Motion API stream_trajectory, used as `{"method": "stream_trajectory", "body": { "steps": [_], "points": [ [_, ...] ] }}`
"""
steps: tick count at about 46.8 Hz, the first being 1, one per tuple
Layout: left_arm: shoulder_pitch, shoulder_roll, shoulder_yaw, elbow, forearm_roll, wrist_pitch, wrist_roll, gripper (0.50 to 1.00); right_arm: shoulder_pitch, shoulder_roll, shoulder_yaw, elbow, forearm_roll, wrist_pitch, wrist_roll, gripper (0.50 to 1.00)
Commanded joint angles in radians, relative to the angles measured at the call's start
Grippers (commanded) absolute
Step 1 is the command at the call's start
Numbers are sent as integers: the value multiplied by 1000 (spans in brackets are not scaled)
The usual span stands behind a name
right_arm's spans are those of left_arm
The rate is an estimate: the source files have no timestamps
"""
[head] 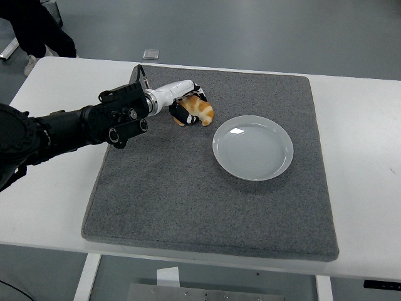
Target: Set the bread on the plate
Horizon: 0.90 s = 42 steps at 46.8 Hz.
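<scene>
Left robot hand [187, 100] gripping the bread [198, 110], upper centre-left of frame.

The left arm is coming in from the left edge and reaching across the grey mat [188, 200]; its fingers [182, 113] are curling around the orange-and-white bread roll, thumb side below and other fingers over the top. The bread is sitting on the mat, near the white plate [253, 147] but apart from it, up and left of the plate's rim. The plate is lying flat on the mat just right of centre. The mat is covering most of the white tabletop [363, 157]. A person's legs [37, 25] are showing at top left.
</scene>
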Motion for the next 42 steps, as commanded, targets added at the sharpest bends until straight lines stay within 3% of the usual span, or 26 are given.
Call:
{"method": "stream_trajectory", "body": {
  "steps": [1,26,42],
  "points": [
    [0,0,0,1,9,-2,-1,500,0,0,0,0,0,1,0,954],
    [-23,6,-11,-2,25,-2,-11,500,0,0,0,1,0,0,0,952],
    [-146,75,-57,-100,22,1,-6,500,0,0,0,0,0,0,0,952]
  ]
}}
